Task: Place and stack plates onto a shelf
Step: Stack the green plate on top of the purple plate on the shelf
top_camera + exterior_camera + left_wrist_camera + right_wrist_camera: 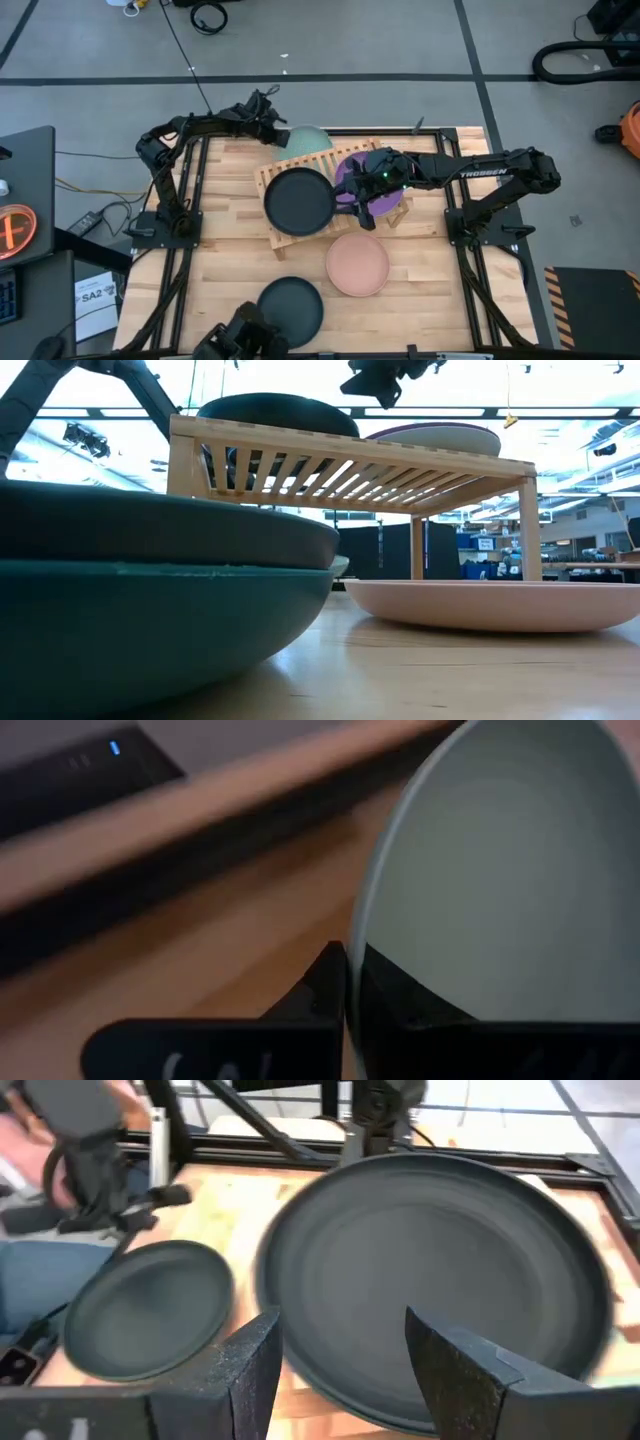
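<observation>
With the charcoal plate (298, 200) on the shelf (281, 167) at its 9 o'clock, the right gripper (357, 199) hangs open and should back off level, while the left gripper (274, 131) pinches the mint plate (307, 139) at 12.

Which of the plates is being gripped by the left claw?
The pale mint-green plate at the table's far edge behind the shelf: the left claw pinches its rim. The charcoal, purple, pink and teal plates are not gripped.
</observation>
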Controlling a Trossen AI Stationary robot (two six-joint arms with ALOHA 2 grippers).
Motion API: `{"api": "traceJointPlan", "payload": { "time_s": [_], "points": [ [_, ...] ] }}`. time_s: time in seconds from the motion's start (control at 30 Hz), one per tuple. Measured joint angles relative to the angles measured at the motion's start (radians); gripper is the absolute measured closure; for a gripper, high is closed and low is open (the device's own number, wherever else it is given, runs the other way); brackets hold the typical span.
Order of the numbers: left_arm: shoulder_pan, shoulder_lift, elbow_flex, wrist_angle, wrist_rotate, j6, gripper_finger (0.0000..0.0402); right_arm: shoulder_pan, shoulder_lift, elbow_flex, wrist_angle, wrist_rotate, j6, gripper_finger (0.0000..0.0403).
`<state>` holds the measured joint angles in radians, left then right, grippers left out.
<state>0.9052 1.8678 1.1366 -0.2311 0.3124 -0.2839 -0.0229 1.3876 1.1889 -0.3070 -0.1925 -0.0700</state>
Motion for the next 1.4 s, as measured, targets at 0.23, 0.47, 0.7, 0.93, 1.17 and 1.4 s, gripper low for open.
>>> {"api": "traceJointPlan", "payload": {
  "time_s": [0.23, 0.47, 0.7, 0.93, 1.17, 1.4],
  "points": [
    [0.033, -0.114, 0.082, -0.006, -0.028, 0.003, 0.0388, 0.098, 0.0, 0.0, 0.036, 0.032, 0.0, 0.0186],
    [0.035, -0.246, 0.216, -0.1, -0.135, 0.067, 0.0388, 0.211, 0.0, 0.0, 0.038, 0.147, 0.097, 0.0186],
    [0.026, -0.354, 0.355, -0.164, -0.181, 0.086, 0.0388, 0.33, 0.048, 0.0, 0.101, 0.283, 0.211, 0.0186],
    [-0.01, -0.464, 0.447, -0.214, -0.181, 0.087, 0.0388, 0.382, 0.202, 0.0, 0.294, 0.302, 0.209, 0.0186],
    [-0.045, -0.56, 0.463, -0.278, -0.18, 0.093, 0.0388, 0.383, 0.319, 0.0, 0.431, 0.302, 0.27, 0.0186],
    [-0.051, -0.608, 0.463, -0.357, -0.18, 0.108, 0.0387, 0.384, 0.41, 0.0, 0.515, 0.3, 0.358, 0.0186]
  ]
}}
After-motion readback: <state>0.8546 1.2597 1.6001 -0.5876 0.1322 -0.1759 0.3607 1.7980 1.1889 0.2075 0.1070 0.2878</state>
